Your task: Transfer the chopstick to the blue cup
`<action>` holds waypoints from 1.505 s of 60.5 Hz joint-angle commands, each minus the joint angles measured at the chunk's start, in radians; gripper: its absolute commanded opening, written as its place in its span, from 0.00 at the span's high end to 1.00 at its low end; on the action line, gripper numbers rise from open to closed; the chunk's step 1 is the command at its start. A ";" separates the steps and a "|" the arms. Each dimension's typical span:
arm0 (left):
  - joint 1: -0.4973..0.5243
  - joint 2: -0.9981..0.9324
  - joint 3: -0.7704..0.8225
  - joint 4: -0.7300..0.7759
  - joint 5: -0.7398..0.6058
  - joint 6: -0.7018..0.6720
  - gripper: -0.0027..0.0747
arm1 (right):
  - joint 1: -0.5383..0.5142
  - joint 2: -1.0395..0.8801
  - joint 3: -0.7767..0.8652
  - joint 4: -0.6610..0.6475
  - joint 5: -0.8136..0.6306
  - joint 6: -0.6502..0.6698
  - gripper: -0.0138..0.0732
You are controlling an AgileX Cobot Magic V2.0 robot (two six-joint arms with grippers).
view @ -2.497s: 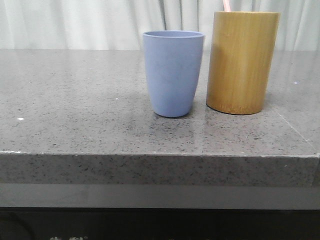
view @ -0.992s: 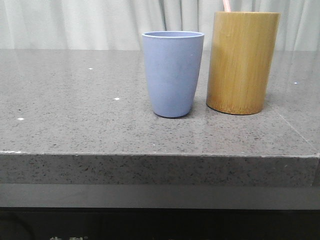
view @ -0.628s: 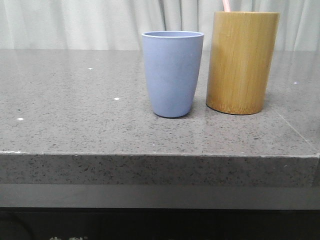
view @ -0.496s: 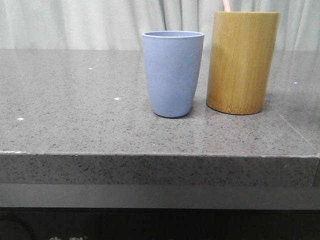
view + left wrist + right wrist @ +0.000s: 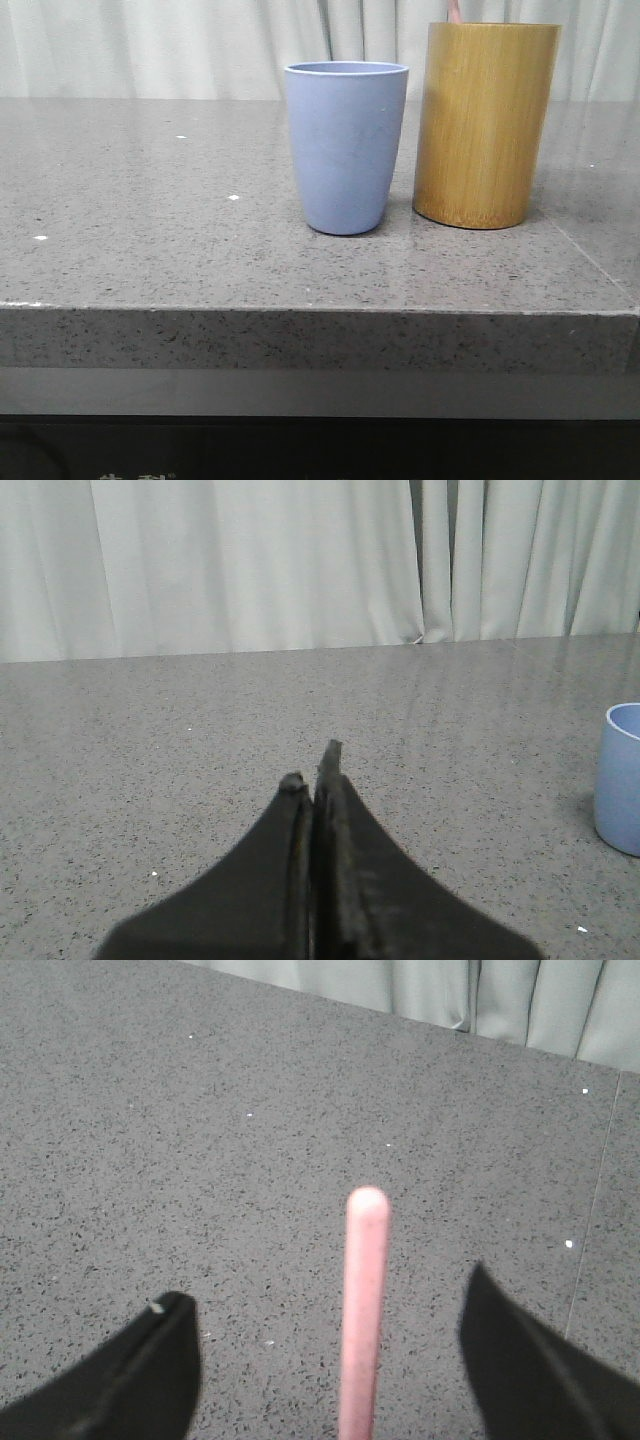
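The blue cup stands upright on the grey stone table, close beside a taller yellow-brown bamboo cylinder on its right. A pale pink chopstick tip pokes out of the cylinder's top. In the right wrist view my right gripper is open, and the pink chopstick stands between its spread fingers without touching either. My left gripper is shut and empty above bare tabletop, and the blue cup shows at that view's edge. Neither gripper shows in the front view.
The speckled grey stone table has its front edge near the camera. A pale curtain hangs behind the table.
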 commanded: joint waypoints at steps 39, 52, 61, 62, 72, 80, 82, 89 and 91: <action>0.003 0.015 -0.023 -0.012 -0.085 -0.013 0.99 | 0.001 -0.201 -0.045 -0.039 -0.138 -0.007 0.92; 0.003 0.015 -0.023 -0.012 -0.085 -0.013 0.99 | 0.001 -0.338 -0.045 -0.031 -0.261 -0.004 0.92; 0.003 0.015 -0.023 -0.012 -0.085 -0.013 0.99 | 0.045 -0.366 -0.045 0.011 -0.280 0.008 0.92; 0.003 0.015 -0.023 -0.012 -0.085 -0.013 0.99 | 0.052 -0.366 -0.045 0.013 -0.283 0.008 0.92; 0.003 0.015 -0.023 -0.012 -0.085 -0.013 0.99 | 0.172 -0.324 -0.045 0.014 -0.302 0.008 0.92; 0.003 0.015 -0.023 -0.012 -0.085 -0.013 0.99 | 0.237 -0.246 -0.045 0.014 -0.314 0.007 0.92; 0.003 0.015 -0.023 -0.012 -0.085 -0.013 0.99 | 0.241 -0.225 -0.045 0.014 -0.319 0.006 0.92; 0.003 0.015 -0.023 -0.012 -0.085 -0.013 0.99 | 0.239 -0.152 -0.038 0.013 -0.327 0.006 0.92; 0.003 0.015 -0.023 -0.012 -0.085 -0.013 0.99 | 0.239 -0.132 -0.031 0.013 -0.327 0.006 0.92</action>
